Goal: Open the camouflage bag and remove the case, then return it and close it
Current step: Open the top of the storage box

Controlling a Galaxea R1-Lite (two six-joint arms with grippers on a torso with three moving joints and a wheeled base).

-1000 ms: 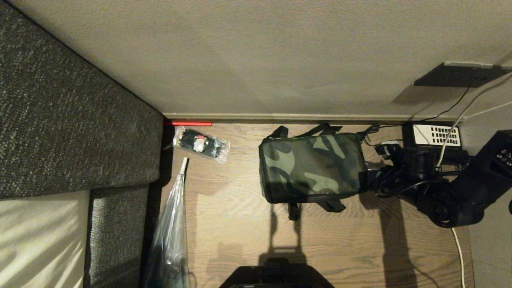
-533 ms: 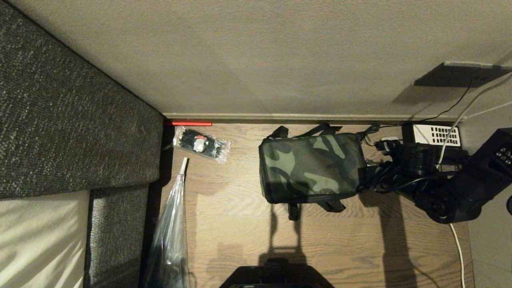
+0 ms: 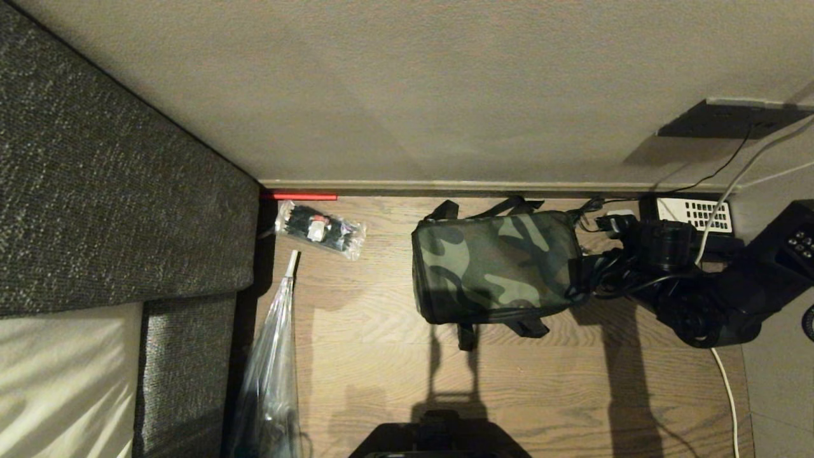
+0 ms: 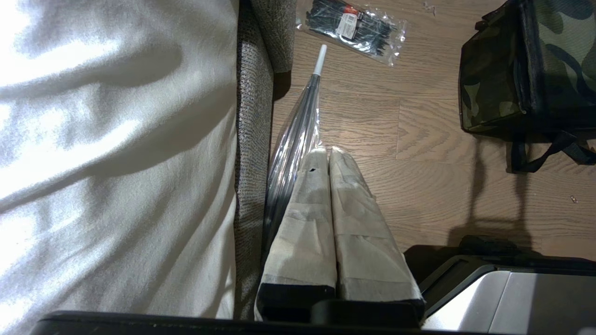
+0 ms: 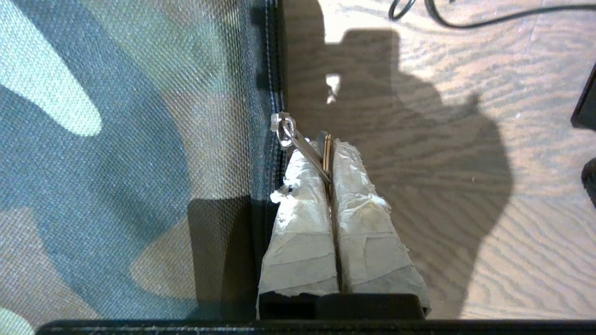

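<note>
The camouflage bag (image 3: 496, 267) sits closed on the wooden floor near the wall, also showing in the left wrist view (image 4: 526, 70). My right gripper (image 3: 582, 280) is at the bag's right end. In the right wrist view the right gripper (image 5: 328, 142) is shut on the metal zipper pull (image 5: 298, 144), which hangs from the black zipper seam of the bag (image 5: 130, 139). My left gripper (image 4: 328, 151) stays parked and shut with nothing in it, low beside the sofa. The case is hidden.
A clear packet of black cable ties (image 3: 320, 229) lies left of the bag. A plastic-wrapped umbrella (image 3: 273, 369) rests against the grey sofa (image 3: 114, 191). A white-topped box (image 3: 693, 215) and cables (image 3: 725, 394) crowd the right. The wall (image 3: 445, 95) runs close behind the bag.
My right arm has shifted a little toward the wall along the bag's right end, still shut on the zipper pull. The bag and the left arm have not moved.
</note>
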